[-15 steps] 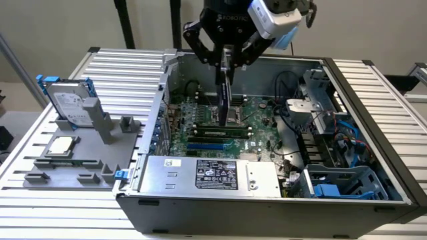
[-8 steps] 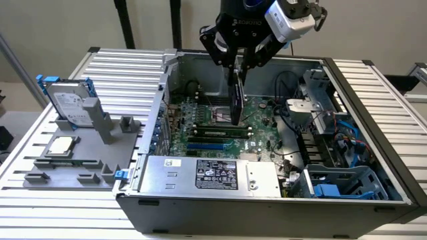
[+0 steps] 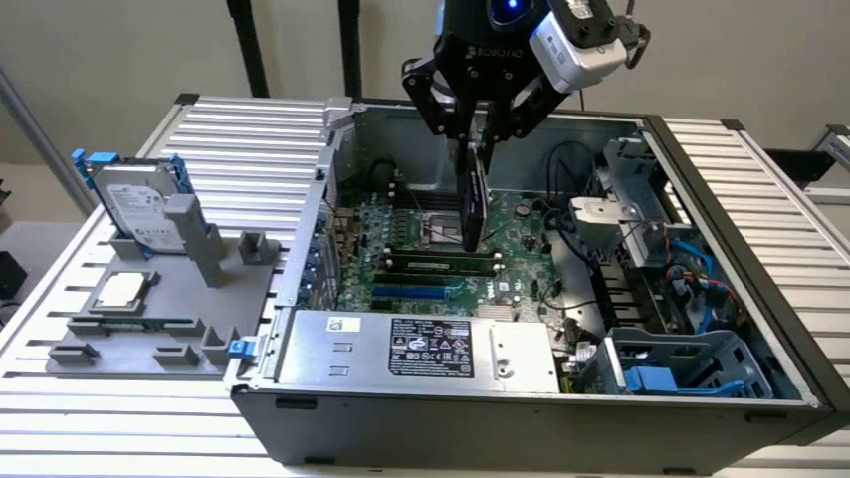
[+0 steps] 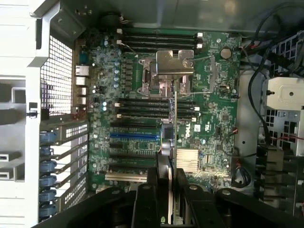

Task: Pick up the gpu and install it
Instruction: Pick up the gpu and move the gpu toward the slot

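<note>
Slatted aluminium table (image 3: 253, 129) under everything, pale wall behind; exterior view, at 9 o'clock: grey fixture tray (image 3: 133, 344) carrying hard drive (image 3: 139, 204) with blue rails, propped upright; small silver processor chip (image 3: 119, 289) flat at 6 o'clock of the drive; centre: open computer case (image 3: 531, 408), green motherboard (image 3: 412, 279) exposed; at 12 o'clock over the board: gripper (image 3: 476, 134) closed narrowly on gpu (image 3: 472, 199), gpu hanging vertical, on edge, lower edge close over the board near the processor socket; seated or not, cannot tell; wrist view: gpu edge-on between dark fingers (image 4: 145, 204); at 4 o'clock in the case: blue drive cage (image 3: 678, 363).
</note>
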### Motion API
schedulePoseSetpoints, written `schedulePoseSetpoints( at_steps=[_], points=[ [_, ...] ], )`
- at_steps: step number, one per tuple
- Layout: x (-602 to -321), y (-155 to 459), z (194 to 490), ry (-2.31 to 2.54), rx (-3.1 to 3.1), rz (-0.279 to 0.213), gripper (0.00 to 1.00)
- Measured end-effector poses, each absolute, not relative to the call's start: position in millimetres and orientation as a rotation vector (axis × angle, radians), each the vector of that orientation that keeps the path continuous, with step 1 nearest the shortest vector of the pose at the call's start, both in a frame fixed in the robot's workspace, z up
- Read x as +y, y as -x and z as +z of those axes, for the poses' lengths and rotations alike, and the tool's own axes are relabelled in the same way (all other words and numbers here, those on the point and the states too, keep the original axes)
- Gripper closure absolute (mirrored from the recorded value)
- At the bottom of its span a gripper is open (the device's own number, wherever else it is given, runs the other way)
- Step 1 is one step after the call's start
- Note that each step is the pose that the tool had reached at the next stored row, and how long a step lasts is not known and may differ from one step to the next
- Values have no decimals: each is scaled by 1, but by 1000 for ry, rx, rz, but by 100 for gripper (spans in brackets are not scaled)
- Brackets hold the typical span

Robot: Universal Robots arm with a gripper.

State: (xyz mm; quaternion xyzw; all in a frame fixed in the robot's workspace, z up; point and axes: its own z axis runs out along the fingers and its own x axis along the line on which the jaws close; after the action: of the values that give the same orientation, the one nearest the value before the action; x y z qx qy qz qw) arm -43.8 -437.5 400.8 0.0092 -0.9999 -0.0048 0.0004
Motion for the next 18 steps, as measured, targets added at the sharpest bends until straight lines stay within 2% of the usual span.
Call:
schedulePoseSetpoints(
  at_steps=[18],
  points=[
    [-437,44,398,-154,-3137,-15,100]
  ],
)
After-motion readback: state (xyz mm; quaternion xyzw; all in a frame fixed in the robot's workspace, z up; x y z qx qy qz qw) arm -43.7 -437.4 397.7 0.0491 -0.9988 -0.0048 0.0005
